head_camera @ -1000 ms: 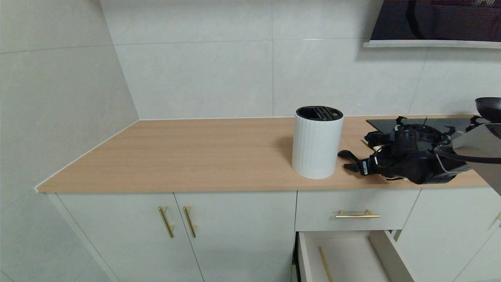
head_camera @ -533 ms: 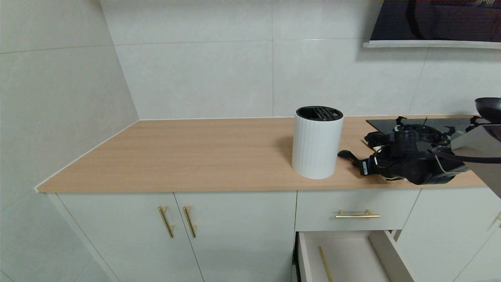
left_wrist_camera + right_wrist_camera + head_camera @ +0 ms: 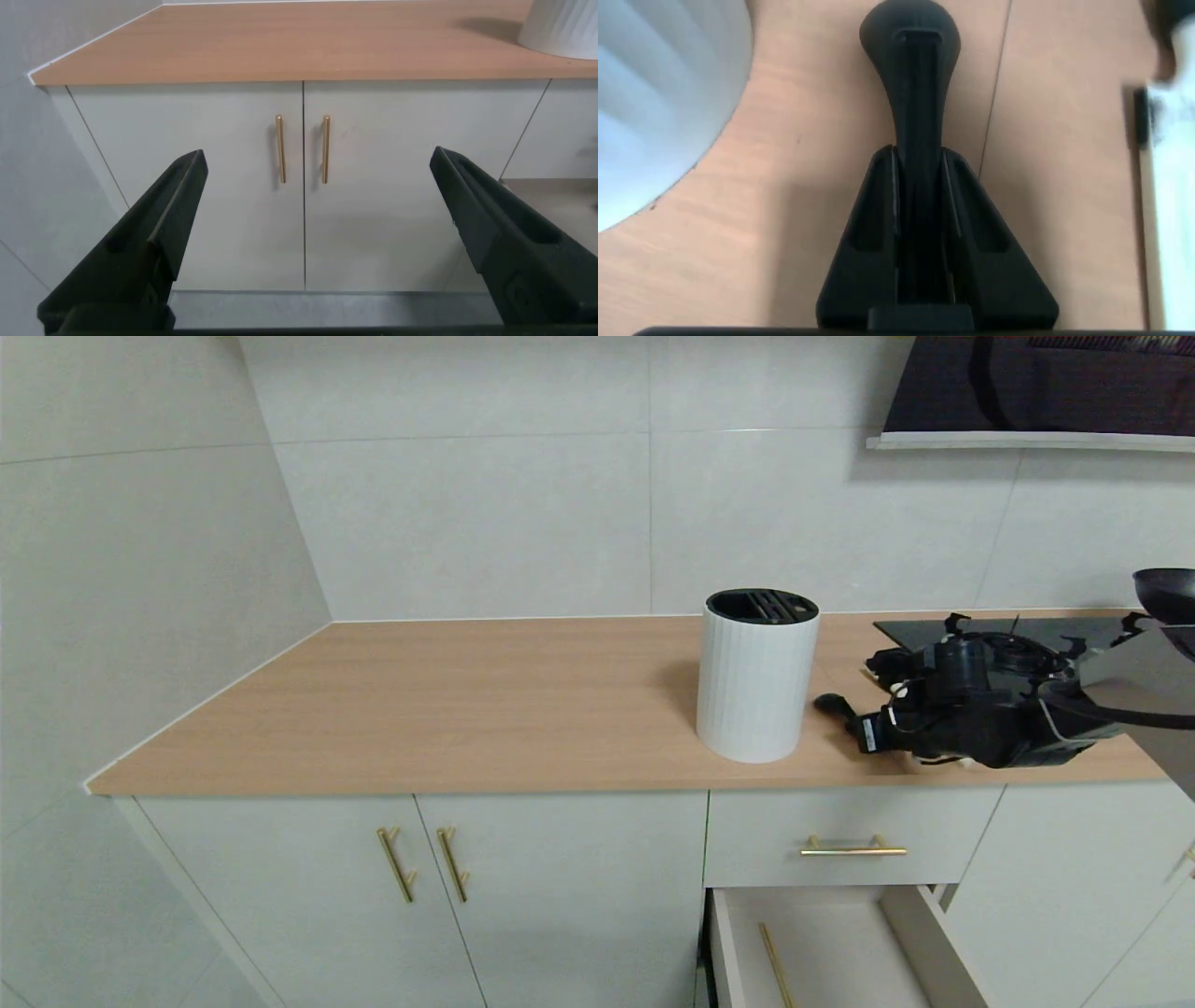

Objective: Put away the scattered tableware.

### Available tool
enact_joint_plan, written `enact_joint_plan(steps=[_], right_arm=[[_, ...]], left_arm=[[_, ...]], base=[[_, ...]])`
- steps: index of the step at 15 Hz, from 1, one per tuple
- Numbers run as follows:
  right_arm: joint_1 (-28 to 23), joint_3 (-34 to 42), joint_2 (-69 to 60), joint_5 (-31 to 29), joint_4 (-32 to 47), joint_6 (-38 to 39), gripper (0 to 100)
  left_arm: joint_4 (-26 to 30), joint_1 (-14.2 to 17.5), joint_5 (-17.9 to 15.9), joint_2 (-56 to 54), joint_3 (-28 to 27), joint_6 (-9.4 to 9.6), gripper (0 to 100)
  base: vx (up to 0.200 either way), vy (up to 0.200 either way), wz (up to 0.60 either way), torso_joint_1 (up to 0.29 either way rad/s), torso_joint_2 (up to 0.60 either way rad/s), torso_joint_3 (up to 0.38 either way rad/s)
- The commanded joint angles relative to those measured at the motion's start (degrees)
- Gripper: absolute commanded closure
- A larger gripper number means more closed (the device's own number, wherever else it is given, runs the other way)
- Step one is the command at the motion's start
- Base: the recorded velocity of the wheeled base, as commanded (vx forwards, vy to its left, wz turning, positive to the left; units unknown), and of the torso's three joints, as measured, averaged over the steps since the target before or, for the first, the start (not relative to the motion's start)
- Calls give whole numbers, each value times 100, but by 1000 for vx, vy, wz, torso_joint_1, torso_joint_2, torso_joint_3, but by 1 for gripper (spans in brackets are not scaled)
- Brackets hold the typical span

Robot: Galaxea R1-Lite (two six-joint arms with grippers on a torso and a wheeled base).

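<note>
A white ribbed utensil holder (image 3: 756, 681) with a black slotted top stands on the wooden counter (image 3: 467, 700). Just to its right, my right gripper (image 3: 854, 721) is low over the counter and shut on a black-handled utensil (image 3: 829, 703). The handle's rounded end points toward the holder. In the right wrist view the black handle (image 3: 908, 56) runs straight out from between the clamped fingers (image 3: 868, 205) of the right gripper (image 3: 918, 163), beside the holder (image 3: 654, 93); the rest of the utensil is hidden. My left gripper (image 3: 318, 233) hangs open in front of the cabinet doors (image 3: 299, 187), above counter height.
A black hob (image 3: 1008, 635) and a dark pan (image 3: 1167, 586) sit at the back right. Under the counter the lower drawer (image 3: 822, 952) stands open beneath a closed drawer (image 3: 850, 845). A white object (image 3: 1169, 205) lies beside the gripper.
The right gripper's fingers have come together on the black handle. The holder has not moved.
</note>
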Motion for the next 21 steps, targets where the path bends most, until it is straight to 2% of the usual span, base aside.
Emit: enact_joint_plan(steps=[1, 2, 4, 6, 7, 9, 10, 11, 12, 16, 21], right_arm=[[357, -8, -820, -405, 935, 410, 100], [603, 36, -1338, -774, 1682, 902, 100], [867, 62, -2103, -1125, 2561, 1895, 100], [1016, 431, -2701, -1248, 3053, 2194, 100], [1016, 1003, -3202, -1327, 3203, 2229, 100], [1016, 2031, -3914, -1266, 3106, 2238, 100], [1025, 2066, -3931, -1266, 3097, 2238, 100], [1043, 2761, -4406, -1213, 3045, 2229, 100], [1052, 3068, -4564, -1222, 2886, 2220, 100], [1043, 3613, -4643, -1187, 2350, 2220, 100], [1043, 3622, -4450, -1169, 2253, 2203, 100]], left_arm=[[2, 0, 4, 2, 0, -1, 0], [2, 0, -5, 2, 0, -1, 0], [2, 0, 4, 2, 0, -1, 0], [2, 0, 4, 2, 0, -1, 0], [2, 0, 4, 2, 0, -1, 0], [2, 0, 4, 2, 0, -1, 0], [2, 0, 4, 2, 0, -1, 0], [2, 0, -5, 2, 0, -1, 0], [2, 0, 4, 2, 0, -1, 0], [2, 0, 4, 2, 0, -1, 0], [2, 0, 4, 2, 0, -1, 0]], base=[[0, 0, 0, 0, 0, 0], [0, 0, 0, 0, 0, 0], [0, 0, 0, 0, 0, 0], [0, 0, 0, 0, 0, 0], [0, 0, 0, 0, 0, 0], [0, 0, 0, 0, 0, 0], [0, 0, 0, 0, 0, 0], [0, 0, 0, 0, 0, 0], [0, 0, 0, 0, 0, 0], [0, 0, 0, 0, 0, 0], [0, 0, 0, 0, 0, 0]])
